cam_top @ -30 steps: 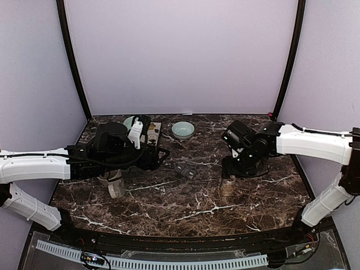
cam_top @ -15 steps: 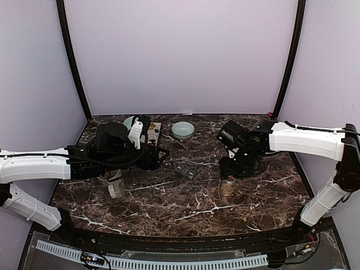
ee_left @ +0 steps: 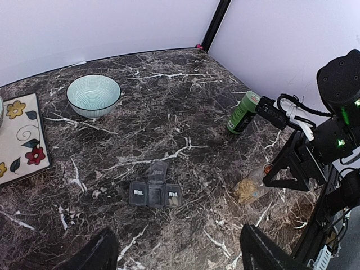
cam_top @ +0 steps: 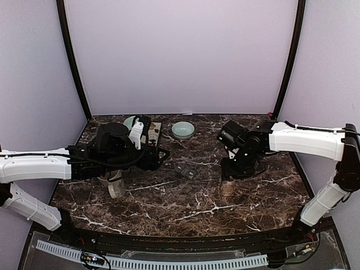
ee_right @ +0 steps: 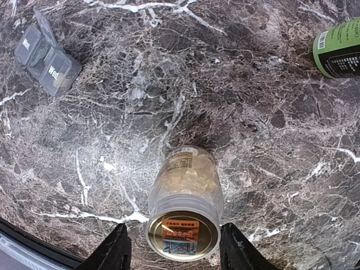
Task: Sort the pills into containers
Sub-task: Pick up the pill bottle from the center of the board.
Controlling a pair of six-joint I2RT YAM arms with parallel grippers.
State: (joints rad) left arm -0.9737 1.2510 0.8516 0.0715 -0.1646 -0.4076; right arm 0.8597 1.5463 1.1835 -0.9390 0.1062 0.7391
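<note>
My right gripper (ee_right: 175, 247) sits over the clear pill bottle (ee_right: 185, 205), one finger on each side and the jaws spread. A sliver of marble shows between the bottle wall and one finger, so I judge it is bracketed and not yet pinched. The bottle is full of pale tablets. It seems to stand upright on the table (ee_right: 270, 169), its gold cap facing the wrist camera. It is well apart from the grey pill organiser (ee_right: 45, 53), which sits toward the table's middle with one lid raised, and from the green bottle (ee_right: 340, 53) beyond. The step in hand, as I read it, is securing this bottle. To do that well I would centre the fingers so both pads meet the wall together, because a round body squeezed off-axis will roll or squirt out. I would grip the barrel near the end and close gently, since thin plastic may flex, then lift straight before tilting. My left gripper (ee_left: 179, 250) hangs wide apart and empty, facing the organiser, ready to steady it.
</note>
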